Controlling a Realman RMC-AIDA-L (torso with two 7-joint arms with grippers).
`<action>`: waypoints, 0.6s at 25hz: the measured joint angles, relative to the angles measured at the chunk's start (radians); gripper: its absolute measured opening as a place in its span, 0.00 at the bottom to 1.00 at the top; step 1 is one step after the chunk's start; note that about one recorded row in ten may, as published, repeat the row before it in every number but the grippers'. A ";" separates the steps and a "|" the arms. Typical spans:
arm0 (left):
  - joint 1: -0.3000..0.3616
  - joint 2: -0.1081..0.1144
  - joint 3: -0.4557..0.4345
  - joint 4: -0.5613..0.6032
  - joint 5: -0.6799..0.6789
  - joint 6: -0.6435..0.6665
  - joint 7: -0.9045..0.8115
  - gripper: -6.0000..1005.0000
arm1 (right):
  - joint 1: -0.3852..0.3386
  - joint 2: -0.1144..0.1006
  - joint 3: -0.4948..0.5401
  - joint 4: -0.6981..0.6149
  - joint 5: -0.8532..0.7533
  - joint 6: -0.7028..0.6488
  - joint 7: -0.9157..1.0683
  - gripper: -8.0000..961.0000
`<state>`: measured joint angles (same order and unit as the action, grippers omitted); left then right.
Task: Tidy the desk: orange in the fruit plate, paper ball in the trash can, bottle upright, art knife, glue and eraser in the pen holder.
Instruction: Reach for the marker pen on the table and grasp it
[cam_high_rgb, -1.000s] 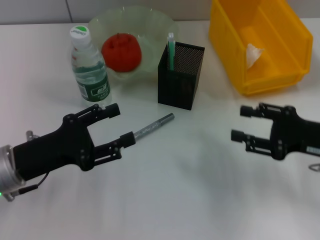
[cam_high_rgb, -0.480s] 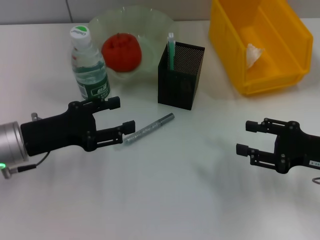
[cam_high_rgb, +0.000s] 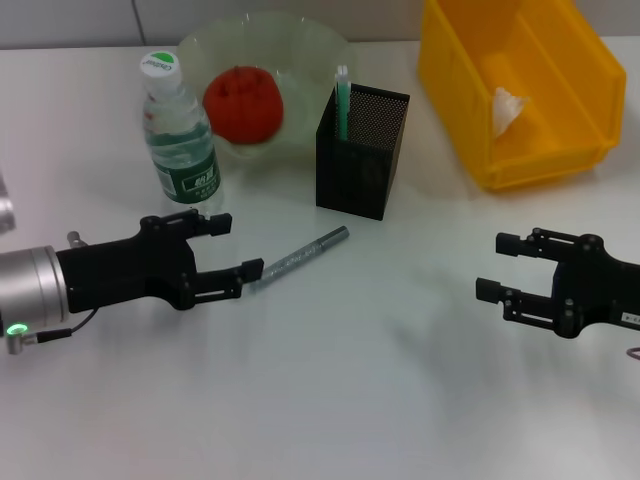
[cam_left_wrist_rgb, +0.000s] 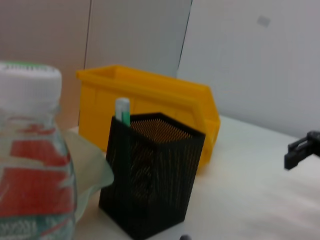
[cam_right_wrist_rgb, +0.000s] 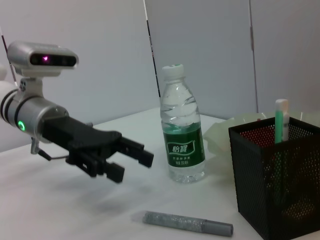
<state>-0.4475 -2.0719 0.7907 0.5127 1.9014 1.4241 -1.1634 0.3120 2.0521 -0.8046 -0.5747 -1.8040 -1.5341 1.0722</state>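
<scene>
The desk (cam_high_rgb: 360, 400) filled the head view as a plain white top; the trash can (cam_high_rgb: 560, 110), bright yellow, sat at the upper right of the frame with the paper ball (cam_high_rgb: 508, 108) inside it against the near wall; the fruit plate (cam_high_rgb: 300, 45), pale green, lay at the upper centre with the orange (cam_high_rgb: 242, 103) in it; the left gripper (cam_high_rgb: 238, 244) hovered at the middle left, its fingers spread apart and holding nothing, the lower fingertip just beside one end of the art knife (cam_high_rgb: 300, 257); the right gripper (cam_high_rgb: 496, 265) hung at the middle right, well apart from everything, fingers likewise spread and empty; the bottle (cam_high_rgb: 180, 135) stood upright in the upper left, just in front of the plate; the pen holder (cam_high_rgb: 362, 152), black mesh, stood in the centre, below and right of the plate, with a green and white stick (cam_high_rgb: 341, 100), perhaps the glue, upright in one corner; the knife, a slim grey rod, lay slanted on the desk below the holder; the eraser could not be made out.
</scene>
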 joint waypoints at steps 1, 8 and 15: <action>0.000 -0.001 0.010 -0.006 -0.001 -0.013 0.007 0.77 | 0.001 0.000 0.000 0.000 0.000 0.000 0.000 0.69; -0.012 -0.001 0.039 -0.059 0.000 -0.082 0.069 0.75 | 0.004 0.000 -0.001 0.002 0.001 0.000 0.001 0.69; -0.013 -0.006 0.112 -0.060 -0.008 -0.145 0.089 0.72 | 0.003 0.000 0.007 0.004 0.001 0.000 0.002 0.69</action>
<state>-0.4602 -2.0783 0.9025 0.4524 1.8934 1.2792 -1.0746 0.3150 2.0524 -0.7972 -0.5708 -1.8025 -1.5337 1.0746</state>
